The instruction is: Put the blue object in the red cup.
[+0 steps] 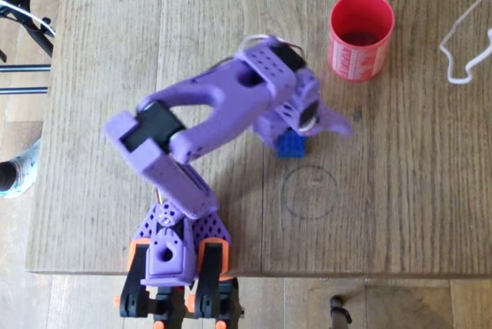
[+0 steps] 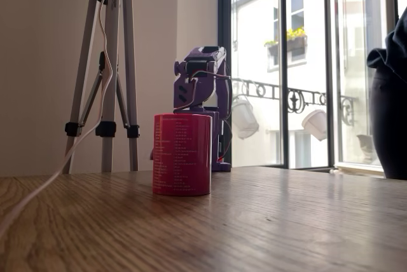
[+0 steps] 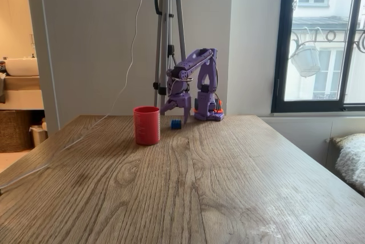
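Observation:
The blue object [image 1: 291,145] is a small studded brick lying on the wooden table [image 1: 400,191], partly under the purple arm's head in the overhead view. My gripper [image 1: 307,135] hangs just above it, open, with one finger [image 1: 338,124] splayed toward the right. In a fixed view the gripper [image 3: 175,114] stands spread over the brick [image 3: 175,123], which rests on the table. The red cup [image 1: 361,34] stands upright at the back right, well apart from the gripper, and shows a dark inside. It also stands left of the brick [image 3: 146,125] and in front of the arm [image 2: 182,154].
A white cable [image 1: 460,48] trails over the table's right side. A faint drawn circle [image 1: 309,191] marks the wood in front of the brick. A tripod [image 3: 169,39] stands behind the table. A person [image 2: 389,100] is at the right edge.

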